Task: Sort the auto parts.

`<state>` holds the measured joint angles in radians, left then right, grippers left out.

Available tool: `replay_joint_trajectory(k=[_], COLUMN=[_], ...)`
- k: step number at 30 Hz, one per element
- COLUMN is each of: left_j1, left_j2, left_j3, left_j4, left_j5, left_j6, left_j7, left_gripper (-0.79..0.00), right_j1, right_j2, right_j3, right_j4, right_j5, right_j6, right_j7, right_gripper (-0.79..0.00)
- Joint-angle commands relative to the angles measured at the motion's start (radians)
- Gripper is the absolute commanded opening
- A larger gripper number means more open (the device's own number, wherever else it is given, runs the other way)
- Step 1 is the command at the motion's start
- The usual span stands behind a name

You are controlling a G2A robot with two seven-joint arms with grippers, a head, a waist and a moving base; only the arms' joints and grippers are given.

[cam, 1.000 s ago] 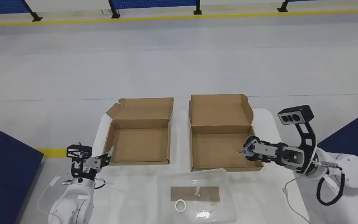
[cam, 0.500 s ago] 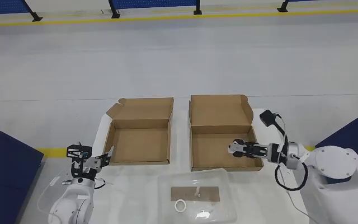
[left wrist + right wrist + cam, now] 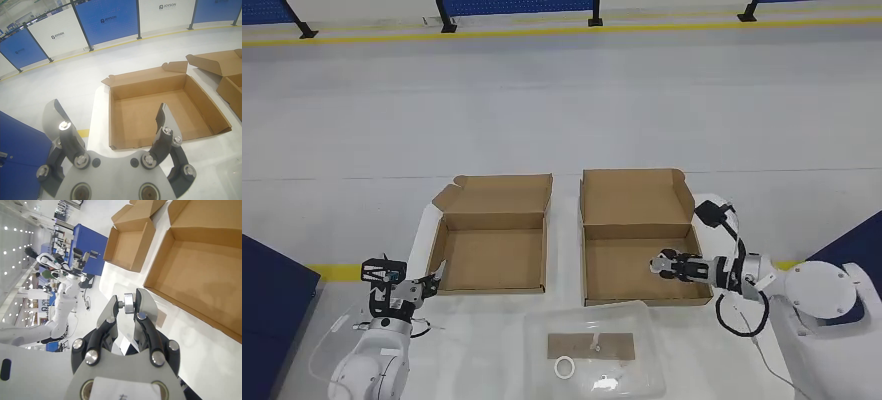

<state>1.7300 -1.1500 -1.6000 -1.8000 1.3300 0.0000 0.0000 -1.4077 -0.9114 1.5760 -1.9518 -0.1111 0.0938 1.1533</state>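
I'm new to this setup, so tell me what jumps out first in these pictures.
Two open brown cardboard boxes, left box and right box, sit side by side on the white table. The right gripper holds a small shiny metal disc between its fingers, near the right box's front. The left gripper hangs open by the left box's front corner.

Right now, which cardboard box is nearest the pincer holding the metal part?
The box on the robot's right: the right pincer, gripping the metal part, is at its front.
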Motion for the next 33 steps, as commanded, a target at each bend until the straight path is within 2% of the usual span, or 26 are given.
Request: replay_joint_trajectory(k=[1,13,18,27,33], left_j1=[0.0,0.0,0.0,0.0,0.0], left_j2=[0.0,0.0,0.0,0.0,0.0], left_j3=[0.0,0.0,0.0,0.0,0.0], left_j4=[0.0,0.0,0.0,0.0,0.0], left_j5=[0.0,0.0,0.0,0.0,0.0], left_j6=[0.0,0.0,0.0,0.0,0.0], left_j7=[0.0,0.0,0.0,0.0,0.0], left_gripper=[0.0,0.0,0.0,0.0,0.0], right_j1=[0.035,0.238,0.293,0.296,0.314], right_j2=[0.001,-0.011,-0.02,-0.02,-0.03], right_j3=[-0.036,-0.26,-0.333,-0.339,-0.405], right_j4=[0.022,0.193,0.259,0.26,0.3], right_j5=[-0.068,-0.315,-0.392,-0.408,-0.515], right_j6=[0.036,0.19,0.205,0.2,0.244], right_j7=[-0.001,0.015,0.006,-0.011,-0.053], right_gripper=[-0.785,-0.785,-0.785,-0.785,-0.785])
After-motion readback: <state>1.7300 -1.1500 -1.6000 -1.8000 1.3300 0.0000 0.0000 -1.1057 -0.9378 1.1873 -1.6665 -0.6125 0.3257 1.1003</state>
